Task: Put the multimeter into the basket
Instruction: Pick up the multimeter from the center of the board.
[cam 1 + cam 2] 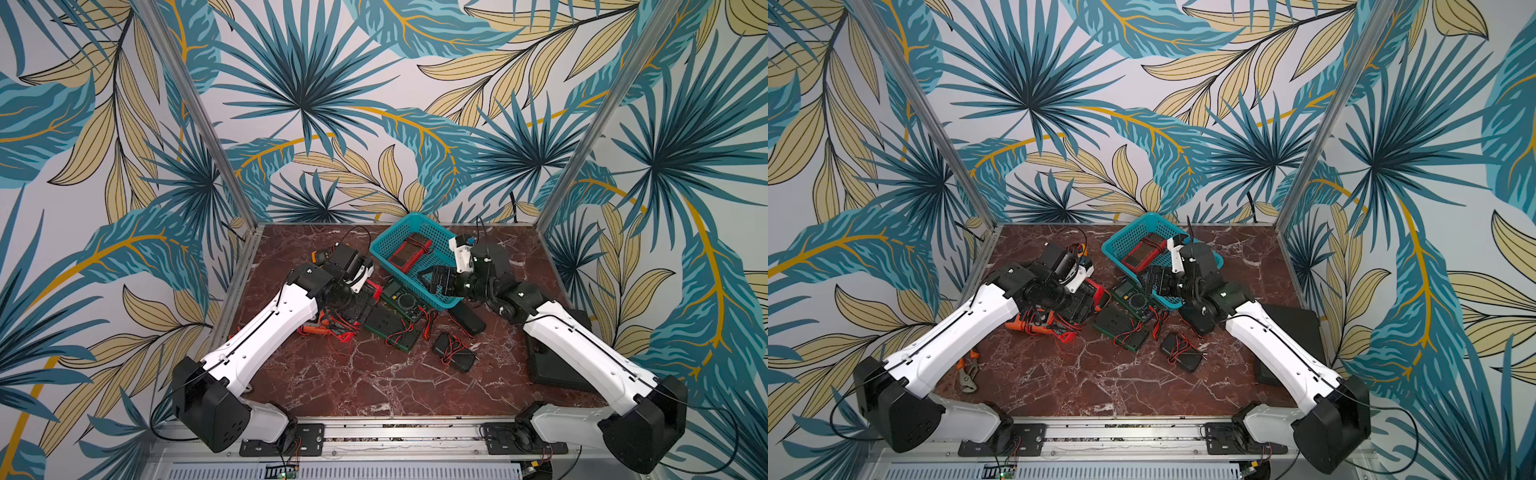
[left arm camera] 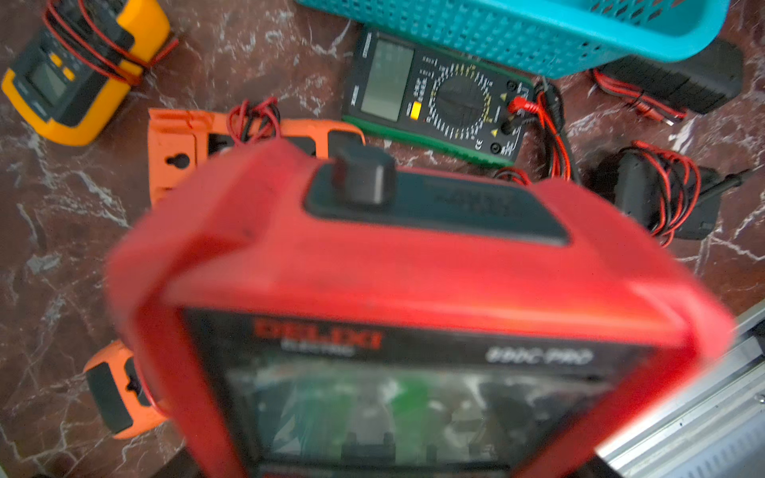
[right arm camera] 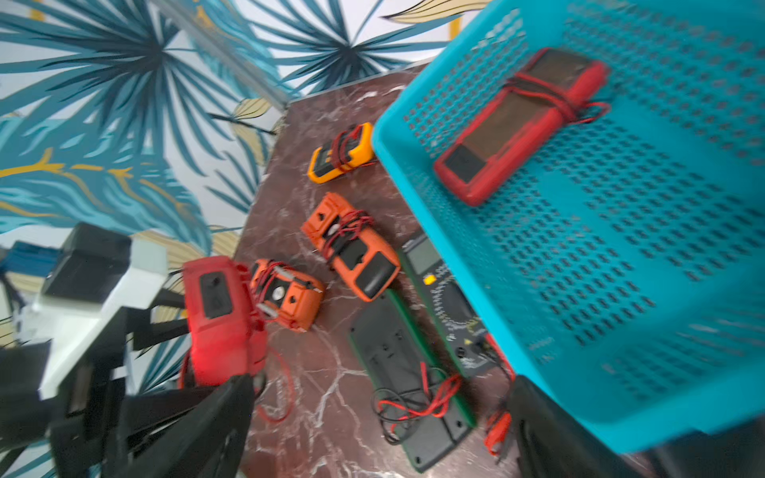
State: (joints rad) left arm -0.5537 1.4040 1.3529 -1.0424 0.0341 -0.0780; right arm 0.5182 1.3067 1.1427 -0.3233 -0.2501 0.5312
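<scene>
1. While the left end effector (image 1: 1086,297) clamps the red multimeter (image 2: 414,281) across its width (jaws wide, filled by the case), the meter hangs above the bench (image 1: 374,382), not yet in the basket (image 1: 390,232).
2. The basket lies just ahead and to that arm's right; the meter's long axis points roughly toward it.
3. The right end effector (image 1: 434,282) gapes empty over the basket's near corner.

blurry red multimeter (image 2: 414,281), lower part off-frame
</scene>
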